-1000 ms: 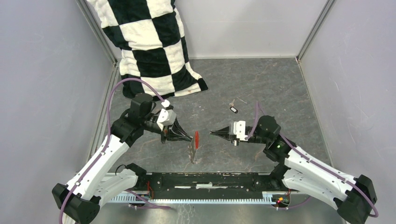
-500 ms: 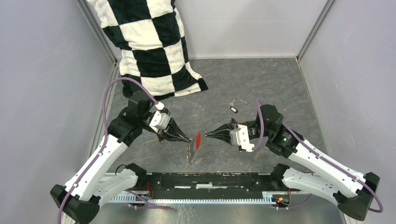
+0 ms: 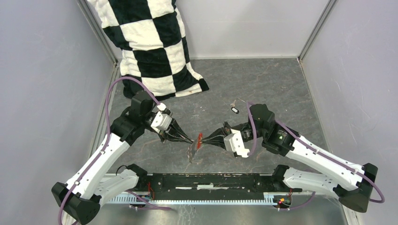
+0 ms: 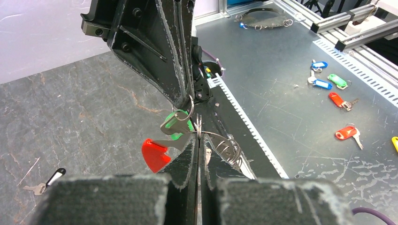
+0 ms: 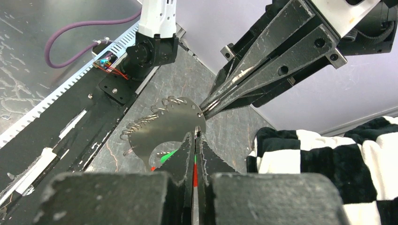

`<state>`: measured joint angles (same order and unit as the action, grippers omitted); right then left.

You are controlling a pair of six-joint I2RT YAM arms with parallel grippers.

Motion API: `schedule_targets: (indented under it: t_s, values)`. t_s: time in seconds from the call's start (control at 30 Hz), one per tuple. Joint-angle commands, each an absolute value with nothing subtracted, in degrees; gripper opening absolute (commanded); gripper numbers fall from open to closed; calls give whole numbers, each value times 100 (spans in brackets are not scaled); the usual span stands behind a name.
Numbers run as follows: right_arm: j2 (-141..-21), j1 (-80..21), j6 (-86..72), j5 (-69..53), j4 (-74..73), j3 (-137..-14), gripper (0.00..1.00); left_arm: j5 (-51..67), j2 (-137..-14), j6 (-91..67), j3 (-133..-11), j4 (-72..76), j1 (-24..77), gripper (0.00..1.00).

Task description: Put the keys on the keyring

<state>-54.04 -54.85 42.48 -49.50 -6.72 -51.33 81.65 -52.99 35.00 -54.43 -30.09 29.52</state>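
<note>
My left gripper (image 3: 191, 139) is shut on the edge of the keyring's curved metal plate and holds it above the table. The red plastic piece (image 3: 199, 139) hangs from it, and the metal plate with wire loops shows in the right wrist view (image 5: 164, 123). My right gripper (image 3: 203, 138) is shut and meets the left gripper tip to tip. It holds the green-tagged key (image 4: 179, 127) against the ring. The black key with a white label (image 3: 235, 110) lies on the table behind and also shows in the left wrist view (image 4: 53, 177).
A black-and-white checkered cushion (image 3: 150, 47) leans in the back left corner. Grey walls close in both sides. A black rail (image 3: 211, 180) runs along the near edge. Spare coloured key tags (image 4: 335, 89) lie on the metal bench outside.
My right gripper has swung left and rolled over until its tips meet the keyring. My left gripper has turned slightly with the keyring.
</note>
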Motion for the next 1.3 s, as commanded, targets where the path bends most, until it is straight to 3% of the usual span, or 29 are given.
schedule_targets:
  t_s: [0.0,1.27]
  values:
    - [-5460,-5581,4429,-4948,-665,-5475,0,8369,-5261,3687,-5504,-2899,2988,2]
    - [-5676,-5794,4430,-4878,-580,-5678,0,8113,-5233,3665,-5442,-2903,2997,2]
